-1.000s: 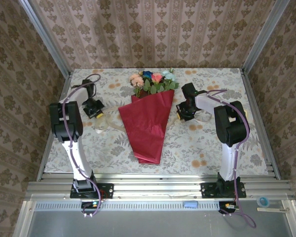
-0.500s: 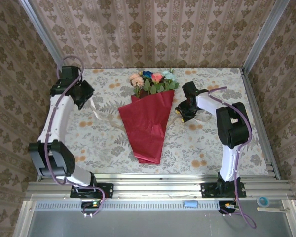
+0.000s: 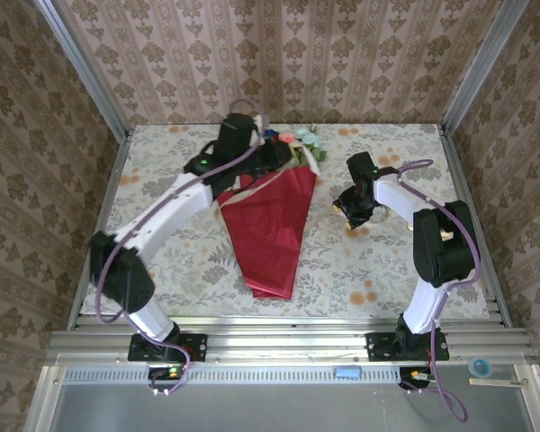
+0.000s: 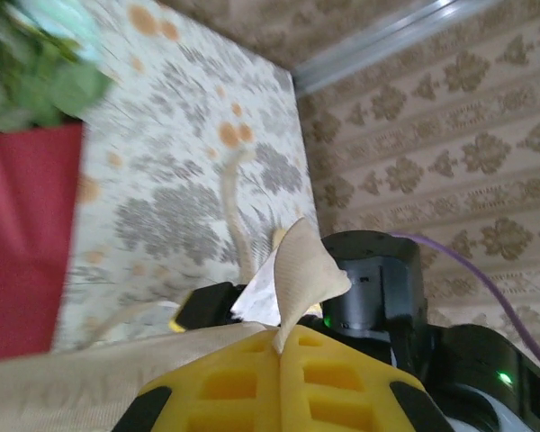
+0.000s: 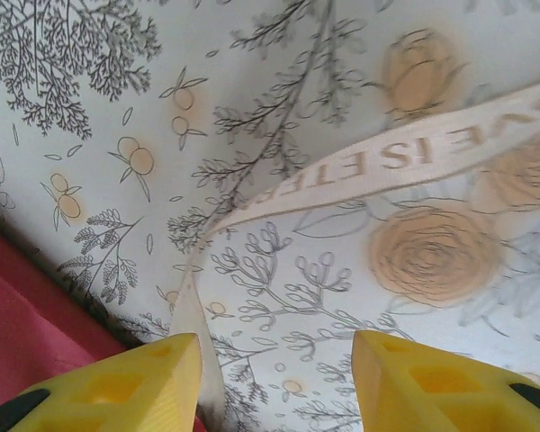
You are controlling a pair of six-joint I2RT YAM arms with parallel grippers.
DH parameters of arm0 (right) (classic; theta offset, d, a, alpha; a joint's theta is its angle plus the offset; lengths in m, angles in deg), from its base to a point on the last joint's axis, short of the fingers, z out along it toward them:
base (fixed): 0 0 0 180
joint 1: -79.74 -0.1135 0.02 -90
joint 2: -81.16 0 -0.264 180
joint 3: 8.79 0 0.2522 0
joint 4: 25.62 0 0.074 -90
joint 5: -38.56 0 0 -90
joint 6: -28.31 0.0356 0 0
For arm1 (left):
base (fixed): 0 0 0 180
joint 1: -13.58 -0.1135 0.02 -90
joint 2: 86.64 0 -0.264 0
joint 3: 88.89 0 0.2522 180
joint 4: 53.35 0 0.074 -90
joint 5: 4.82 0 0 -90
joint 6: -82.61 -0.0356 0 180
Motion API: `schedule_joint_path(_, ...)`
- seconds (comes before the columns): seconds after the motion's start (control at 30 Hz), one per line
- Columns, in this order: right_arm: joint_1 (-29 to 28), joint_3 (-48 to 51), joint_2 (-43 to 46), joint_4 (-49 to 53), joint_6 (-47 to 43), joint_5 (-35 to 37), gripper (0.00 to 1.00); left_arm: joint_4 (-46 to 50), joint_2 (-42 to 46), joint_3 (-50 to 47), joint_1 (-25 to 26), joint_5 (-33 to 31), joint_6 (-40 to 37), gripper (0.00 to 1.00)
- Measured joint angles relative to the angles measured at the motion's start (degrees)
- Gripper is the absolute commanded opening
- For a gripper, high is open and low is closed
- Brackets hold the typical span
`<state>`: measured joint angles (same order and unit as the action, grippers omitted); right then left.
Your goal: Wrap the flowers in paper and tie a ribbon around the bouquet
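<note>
The bouquet (image 3: 272, 220), a dark red paper cone, lies mid-table with the flowers (image 3: 304, 139) at its far rim. My left gripper (image 3: 286, 160) reaches over that rim. In the left wrist view my left gripper (image 4: 279, 337) is shut on the ribbon (image 4: 301, 270): a cream end sticks up between the yellow fingers and a strip trails off left. The red paper (image 4: 22, 243) and blurred flowers (image 4: 36, 72) lie to its left. My right gripper (image 3: 348, 209) is right of the cone. It (image 5: 274, 346) is open above the cloth. The printed ribbon (image 5: 387, 157) crosses ahead of it and drops beside its left finger (image 5: 144, 378).
The floral tablecloth (image 3: 387, 261) covers the table inside a wallpapered enclosure with metal posts (image 3: 472, 63). The right arm's black wrist (image 4: 378, 288) sits close in front of my left gripper. Red paper (image 5: 18, 315) edges the right wrist view's lower left.
My left arm has swung from the table's far left across to the bouquet's wide rim, carrying the ribbon. The right gripper has shifted slightly right.
</note>
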<state>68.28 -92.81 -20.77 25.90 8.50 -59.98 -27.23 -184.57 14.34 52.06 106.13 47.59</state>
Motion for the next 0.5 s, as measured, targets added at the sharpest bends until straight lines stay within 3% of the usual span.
schedule_joint_path(0.27, 2.2, 5.7, 7.3, 1.5, -2.8, 1.9, 0.49, -6.9, -20.7, 8.6, 3.6, 6.0, 5.1, 0.00)
schedule_joint_path(0.33, 2.6, 6.8, 8.8, 1.8, -3.5, 2.0, 0.49, -6.8, -24.5, 10.4, 3.7, 6.5, 5.4, 0.10)
schedule_joint_path(0.43, 3.0, 7.6, 10.0, 1.9, -4.6, 2.1, 0.49, -5.6, -28.3, 12.3, 3.4, 7.5, 5.7, 0.36)
schedule_joint_path(0.5, 3.1, 7.7, 10.1, 1.9, -5.5, 2.1, 0.49, -3.8, -29.8, 13.2, 2.8, 8.3, 5.7, 0.44)
